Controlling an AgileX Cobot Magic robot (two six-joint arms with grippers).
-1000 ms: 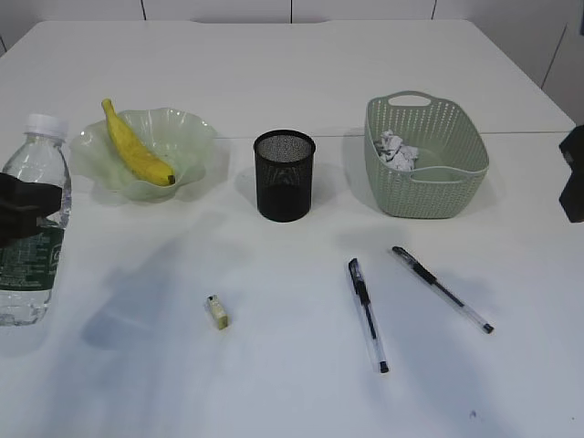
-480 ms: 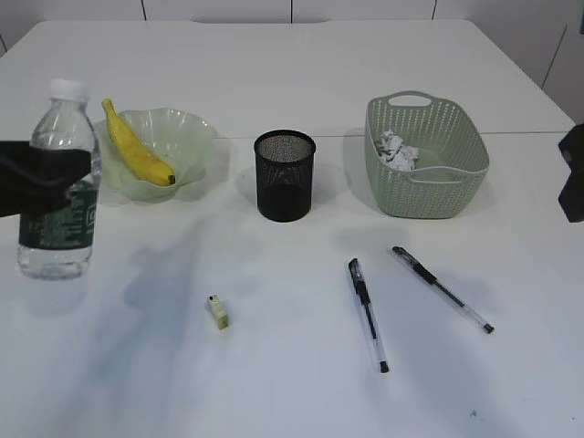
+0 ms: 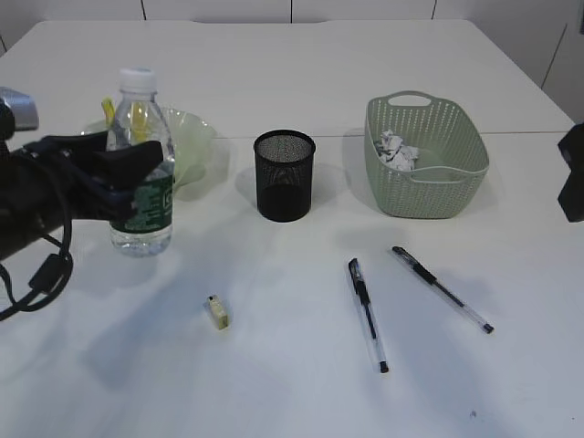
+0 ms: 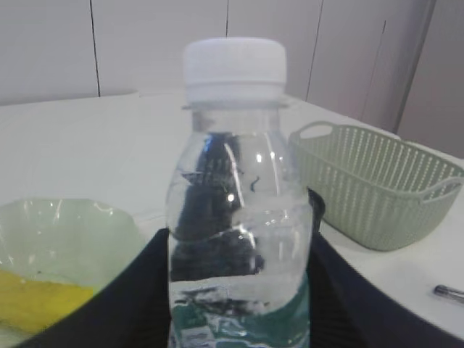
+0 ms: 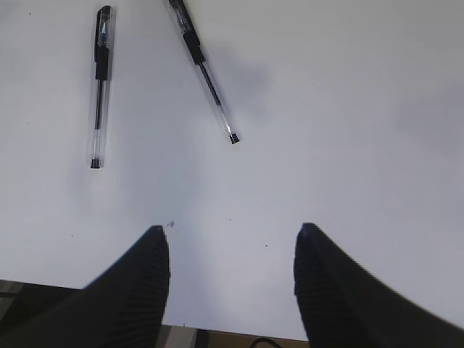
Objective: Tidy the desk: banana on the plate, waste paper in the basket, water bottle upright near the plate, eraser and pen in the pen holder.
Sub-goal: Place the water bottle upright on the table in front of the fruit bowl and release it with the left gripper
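Note:
My left gripper (image 3: 128, 173) is shut on the water bottle (image 3: 141, 228), holding it upright at its green label just in front of the plate (image 3: 192, 137). In the left wrist view the bottle (image 4: 235, 130) fills the space between both black fingers (image 4: 134, 297). The banana (image 4: 36, 304) lies on the plate (image 4: 65, 232). The crumpled paper (image 3: 397, 149) sits in the basket (image 3: 424, 182). The eraser (image 3: 217, 311) and two pens (image 3: 368, 313) (image 3: 442, 288) lie on the desk. My right gripper (image 5: 228, 246) hangs open and empty above the desk's front edge, short of both pens (image 5: 100, 80) (image 5: 203, 72).
The black mesh pen holder (image 3: 284, 173) stands between the plate and the basket. A dark part of the right arm (image 3: 573, 173) shows at the right edge of the exterior view. The left arm's cables (image 3: 36, 265) hang over the desk's left side.
The left gripper has carried the bottle from the left edge rightward and farther back, up to the front of the plate. Nothing else has moved.

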